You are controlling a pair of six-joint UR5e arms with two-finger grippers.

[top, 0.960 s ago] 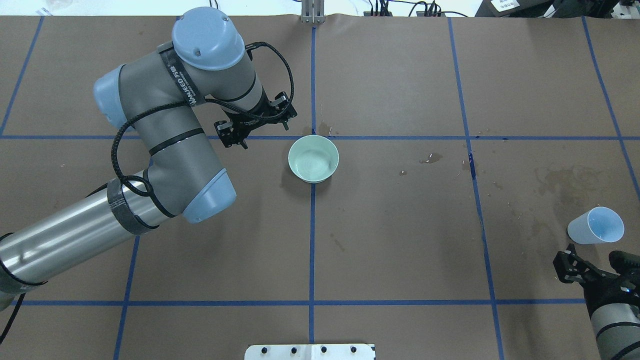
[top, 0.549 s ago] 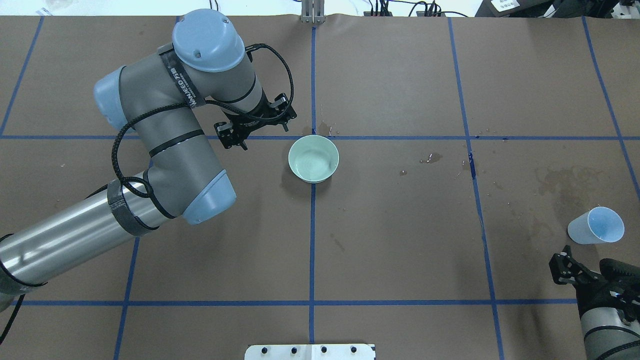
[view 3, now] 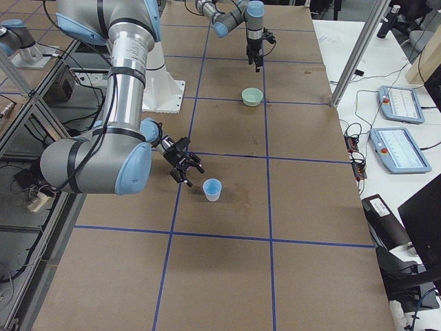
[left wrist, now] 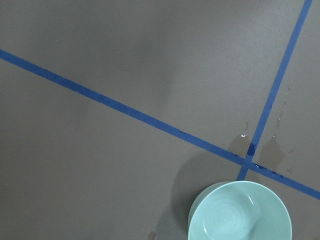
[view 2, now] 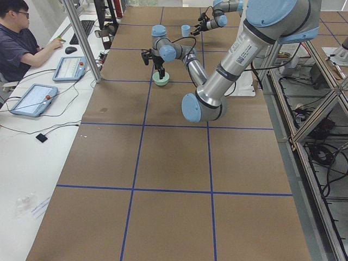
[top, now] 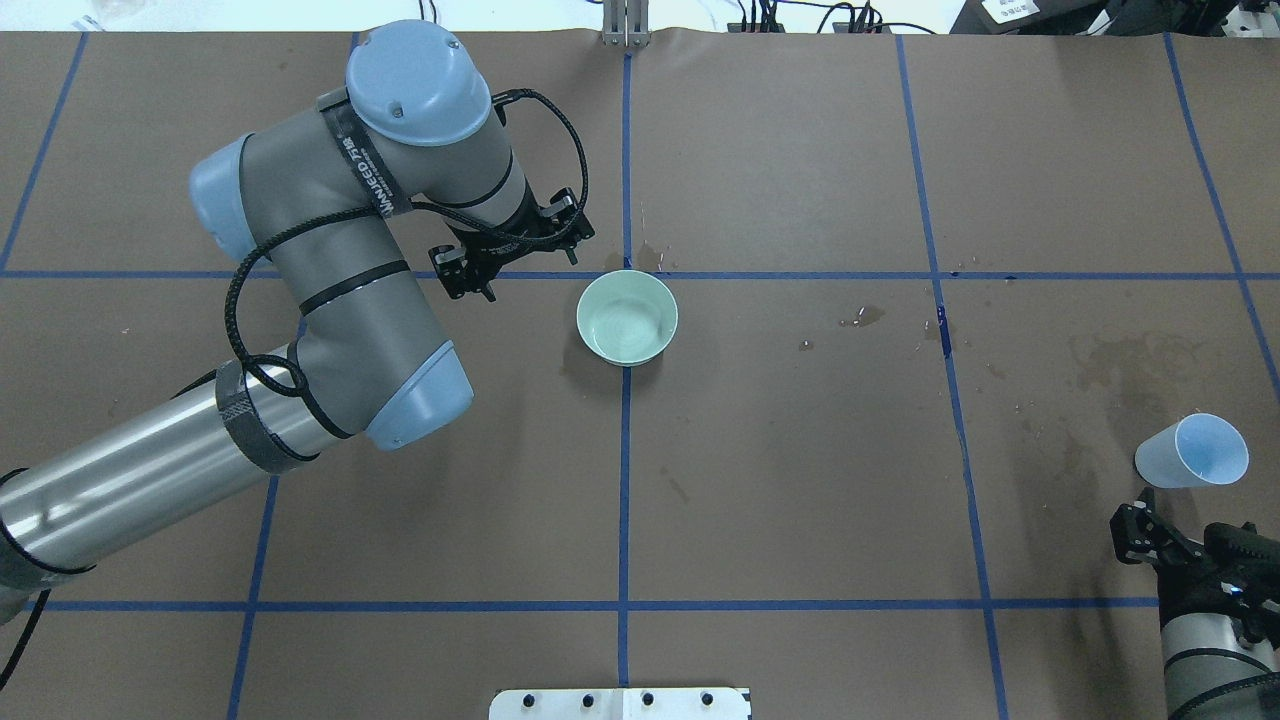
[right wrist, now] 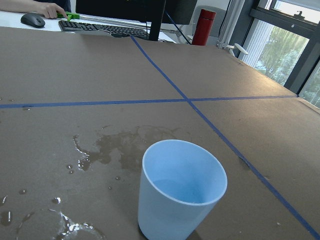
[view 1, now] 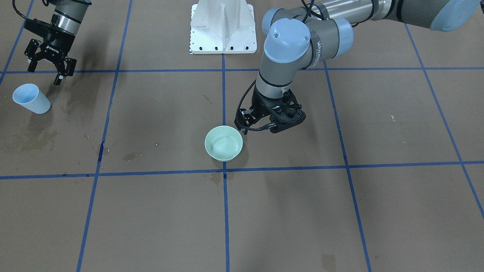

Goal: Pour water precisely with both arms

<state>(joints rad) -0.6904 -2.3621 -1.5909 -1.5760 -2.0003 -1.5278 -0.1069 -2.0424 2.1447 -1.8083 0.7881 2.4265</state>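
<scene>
A white pedestal (view 1: 223, 26) stands on the blue-taped table (view 1: 378, 207).

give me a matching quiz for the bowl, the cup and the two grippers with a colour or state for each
Things:
1. bowl
2. cup
3. left gripper
4. right gripper

Colour or state:
a. open, close to the cup but not touching it
b. mint green, standing on a blue tape line
c. open and empty, beside the bowl
d. pale blue, upright next to wet stains

Pairs: 1-b, 2-d, 3-c, 4-a
</scene>
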